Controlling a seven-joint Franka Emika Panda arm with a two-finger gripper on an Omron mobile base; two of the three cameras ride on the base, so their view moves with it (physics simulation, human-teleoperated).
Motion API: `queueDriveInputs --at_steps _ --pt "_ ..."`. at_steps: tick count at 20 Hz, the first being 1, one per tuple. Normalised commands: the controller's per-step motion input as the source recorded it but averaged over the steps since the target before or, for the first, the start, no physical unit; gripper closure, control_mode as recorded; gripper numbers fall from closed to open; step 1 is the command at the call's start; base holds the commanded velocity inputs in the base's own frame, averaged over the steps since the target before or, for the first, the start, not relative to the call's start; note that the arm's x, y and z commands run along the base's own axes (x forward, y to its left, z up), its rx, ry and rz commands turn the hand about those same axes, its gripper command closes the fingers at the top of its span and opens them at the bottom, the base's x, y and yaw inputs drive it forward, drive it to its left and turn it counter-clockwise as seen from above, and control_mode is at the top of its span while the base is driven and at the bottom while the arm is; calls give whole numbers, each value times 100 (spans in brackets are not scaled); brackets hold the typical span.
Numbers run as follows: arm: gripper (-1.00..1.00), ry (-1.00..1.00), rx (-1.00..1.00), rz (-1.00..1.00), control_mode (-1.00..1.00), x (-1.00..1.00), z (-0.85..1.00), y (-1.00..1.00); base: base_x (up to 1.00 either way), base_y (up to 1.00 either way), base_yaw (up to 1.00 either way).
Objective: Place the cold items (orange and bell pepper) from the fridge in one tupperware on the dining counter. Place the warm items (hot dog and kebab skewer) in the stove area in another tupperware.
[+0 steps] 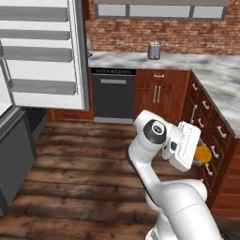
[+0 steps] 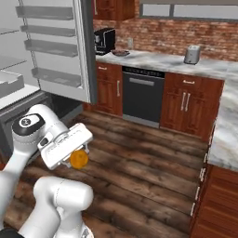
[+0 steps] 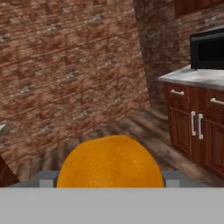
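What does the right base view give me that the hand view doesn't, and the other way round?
Right base view alone: the open fridge door with its shelves, a coffee machine, a toaster and the dishwasher. Hand view alone: a microwave on a counter above wooden cabinets. Both share the orange, held in the hand above the wooden floor, and the brick wall.

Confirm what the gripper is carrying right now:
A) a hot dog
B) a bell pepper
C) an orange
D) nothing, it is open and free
C: a round orange sits between the fingers of the gripper in the hand view, and the same orange fruit shows under the hand, above the wooden floor, in the right base view.
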Motion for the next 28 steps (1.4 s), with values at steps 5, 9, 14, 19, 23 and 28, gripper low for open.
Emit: queueDriveInputs --at_steps 5,9,14,19,23,28 --pt "100 0 0 0 100 0 0 0 -32 -99 -2" --pt "100 0 0 0 100 0 0 0 -44 -100 0" --pt "100 0 0 0 100 0 0 0 -22 -100 1" --pt "100 0 0 0 100 0 0 0 -12 -100 12" --pt "100 0 0 0 100 0 0 0 -10 -100 29" --pt "100 0 0 0 100 0 0 0 0 -100 42"
